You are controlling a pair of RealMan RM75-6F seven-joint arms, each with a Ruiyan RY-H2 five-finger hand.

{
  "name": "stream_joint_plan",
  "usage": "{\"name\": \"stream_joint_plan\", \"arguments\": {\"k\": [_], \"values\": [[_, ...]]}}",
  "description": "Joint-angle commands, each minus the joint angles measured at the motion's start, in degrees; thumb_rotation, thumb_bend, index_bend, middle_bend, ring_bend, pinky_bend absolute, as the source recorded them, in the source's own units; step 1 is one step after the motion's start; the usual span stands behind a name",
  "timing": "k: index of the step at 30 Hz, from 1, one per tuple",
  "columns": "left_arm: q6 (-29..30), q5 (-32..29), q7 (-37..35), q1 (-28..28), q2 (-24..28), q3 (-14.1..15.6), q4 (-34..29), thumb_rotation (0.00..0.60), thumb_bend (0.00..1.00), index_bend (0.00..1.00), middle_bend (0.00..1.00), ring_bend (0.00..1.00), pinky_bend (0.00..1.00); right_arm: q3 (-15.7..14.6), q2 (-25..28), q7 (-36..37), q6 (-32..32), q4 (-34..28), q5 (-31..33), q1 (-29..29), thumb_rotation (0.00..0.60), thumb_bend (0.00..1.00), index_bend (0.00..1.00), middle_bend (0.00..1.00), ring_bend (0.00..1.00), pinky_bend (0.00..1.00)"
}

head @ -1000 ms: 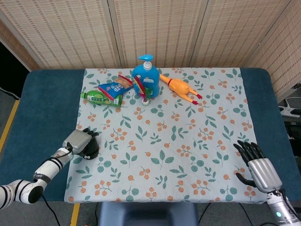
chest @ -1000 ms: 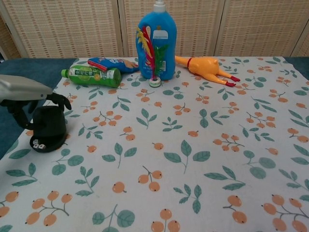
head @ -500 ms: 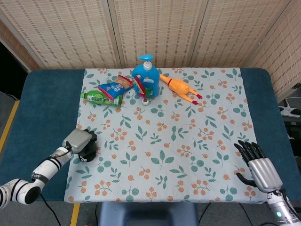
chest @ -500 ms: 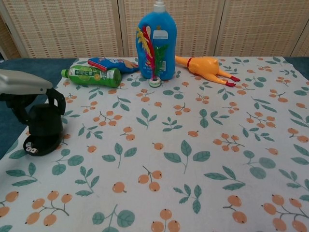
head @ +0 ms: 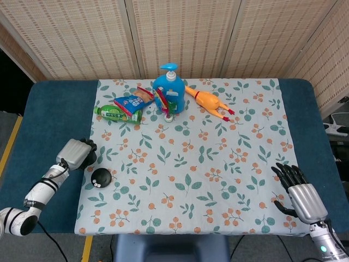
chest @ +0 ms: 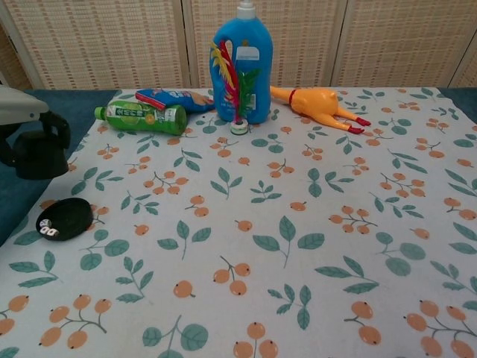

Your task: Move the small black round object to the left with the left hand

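Hovering at the cloth's left edge, the left hand (head: 77, 153) has its fingers curled around a black cup, apart from the black disc (head: 101, 177), which lies flat on the floral cloth (head: 207, 164) near its left border. Farther back lie a green bottle (head: 117, 114) and a blue packet (head: 131, 102), then a blue pump bottle (head: 168, 93) and a rubber chicken (head: 207, 101). At the tabletop's near right corner, the right hand (head: 299, 191) hovers, fingers spread, grasping nothing.

No text can be read for certain. The green bottle (chest: 141, 116) at the far left carries a printed label, and the small black round object (chest: 65, 218) shows white marks, both illegible.
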Motion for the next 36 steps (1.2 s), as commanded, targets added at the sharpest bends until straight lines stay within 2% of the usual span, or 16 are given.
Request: {"name": "stream_joint_plan", "arguments": {"k": [1,4,6,9,10,11,14,22,24,28,32,36], "values": [[-1.06,-0.65,0.31,1.82,-2.3,0.86,3.73,0.6,0.43,0.45,0.47,0.39,0.62,0.0,-0.06,-0.19,-0.09,-0.03,0.06,0.01,0.6,0.18,0.0,0.0,0.0,0.0],[0.28,1.35,0.29,3.07,-3.76,1.18,6.29,0.6,0.43,0.45,0.46,0.39,0.6,-0.09,-0.22,-0.57,-0.43,-0.11,0.07,0.1,0.6,0.18,0.0,0.0,0.0,0.0],[0.55,2.34,-0.49,3.84,-4.42,1.23,7.26,0.6,0.43,0.41,0.42,0.36,0.56,-0.17,-0.34,-0.81,-0.64,-0.16,0.06,0.15,0.6,0.18,0.0,0.0,0.0,0.0],[-0.68,2.59,-2.21,4.44,-4.27,1.08,7.24,0.6,0.43,0.13,0.19,0.2,0.43,-0.19,-0.39,-1.0,-0.52,-0.28,0.04,0.06,0.6,0.18,0.0,0.0,0.0,0.0],[-1.2,2.41,-2.57,4.52,-4.05,0.99,7.0,0.6,0.42,0.03,0.08,0.1,0.39,-0.18,-0.41,-1.06,-0.47,-0.32,0.02,0.05,0.6,0.18,0.0,0.0,0.0,0.0],[-1.66,2.21,-2.81,4.6,-3.85,0.89,6.78,0.6,0.42,0.0,0.02,0.03,0.35,-0.18,-0.43,-1.12,-0.44,-0.35,0.0,0.03,0.6,0.18,0.0,0.0,0.0,0.0],[-2.03,2.07,-3.5,5.09,-3.48,0.41,6.16,0.6,0.41,0.0,0.0,0.0,0.29,-0.33,-0.44,-1.2,-0.37,-0.4,-0.25,-0.03,0.6,0.18,0.0,0.0,0.0,0.0],[-0.43,4.82,-8.0,6.63,-1.48,-0.7,3.49,0.6,0.38,0.0,0.0,0.0,0.26,-0.44,-0.24,-1.09,-0.13,-0.63,-0.38,-0.21,0.6,0.18,0.0,0.0,0.0,0.0],[2.26,7.62,-12.13,8.14,2.69,-1.15,-1.85,0.6,0.37,0.0,0.0,0.0,0.24,-0.6,-0.14,-0.96,0.3,-0.7,-0.92,-0.35,0.6,0.18,0.0,0.0,0.0,0.0],[5.7,11.39,-16.51,10.61,8.86,-0.86,-8.06,0.6,0.36,0.0,0.0,0.0,0.21,-0.78,-0.08,-0.96,0.79,-0.69,-1.52,-0.55,0.6,0.18,0.0,0.0,0.0,0.0],[12.89,14.63,-20.01,14.64,12.4,-1.2,-10.73,0.6,0.37,0.0,0.0,0.0,0.17,-1.04,0.0,-0.99,1.03,-0.78,-2.1,-0.67,0.6,0.18,0.0,0.0,0.0,0.0],[25.79,20.2,-23.7,23.18,13.08,0.85,-11.81,0.6,0.37,0.0,0.0,0.0,0.13,-1.01,0.12,-1.03,2.27,-0.86,-2.71,-1.13,0.6,0.18,0.0,0.0,0.0,0.0]]}}
